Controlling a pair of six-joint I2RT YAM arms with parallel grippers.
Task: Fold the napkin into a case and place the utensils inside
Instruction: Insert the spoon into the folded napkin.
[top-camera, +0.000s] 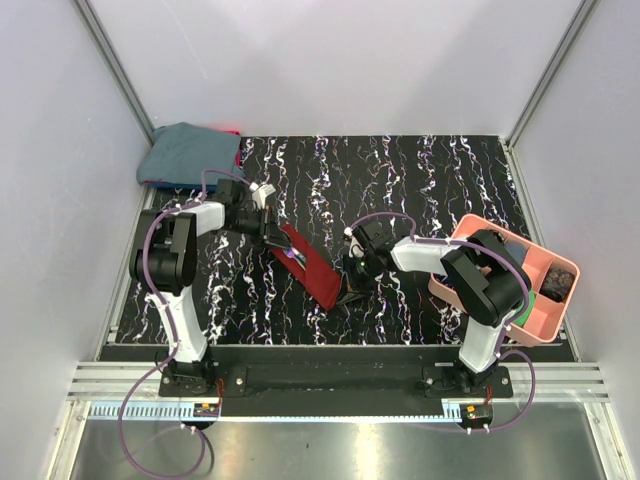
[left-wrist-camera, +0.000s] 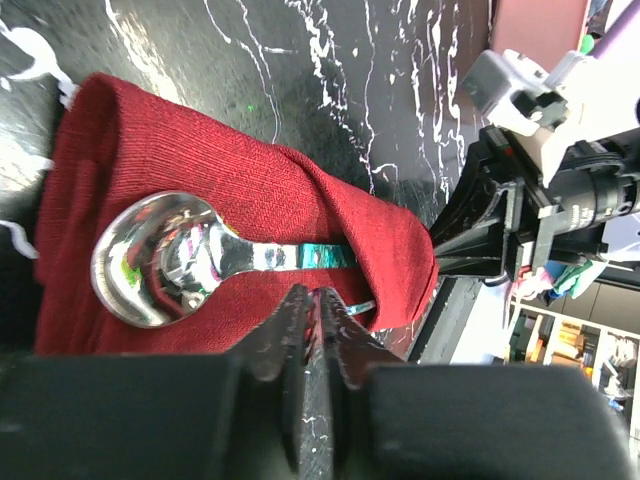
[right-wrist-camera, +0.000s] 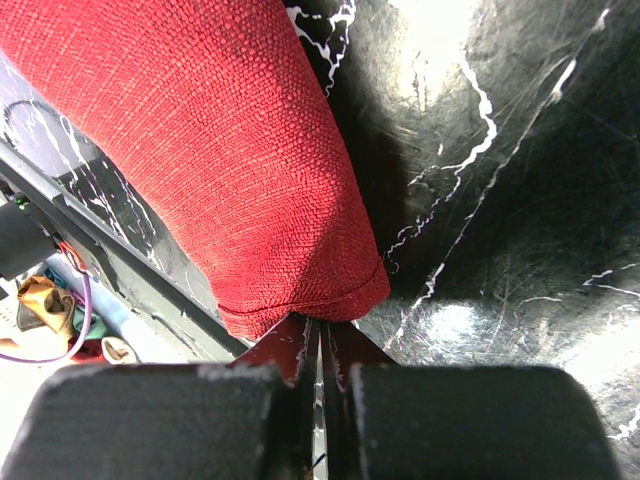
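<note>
Reading the top view left to right: left gripper sits at the 11 o'clock end of the case, right gripper at its 4 o'clock end, pink tray well apart at 3 o'clock.

Case is the dark red napkin folded to 1 narrow strip. It lies flat on the table between the 2 arms, long axis 11 to 5 o'clock.

Key relation: the case mouth faces the left gripper, so the left arm is nearer for anything going in. The right arm is at the far end.

Left wrist view:
- Spoon lies along the case axis, shiny bowl out on the cloth at 9 o'clock, teal handle tucked under the fold toward 3 o'clock.
- Left jaws sit just beside the spoon neck at 6 o'clock, all but closed, thin slit only, nothing seen between them.
- A thin shiny sliver shows by the fold edge; cannot tell if it is a 2nd utensil.

Right wrist view: jaws closed, tips touching the case's end hem. Cannot tell if cloth is pinched.

Judgement: spoon is in, and the right arm looks to be anchoring the far end. Any next insert has to run 11 to 5 o'clock along the strip.
</note>
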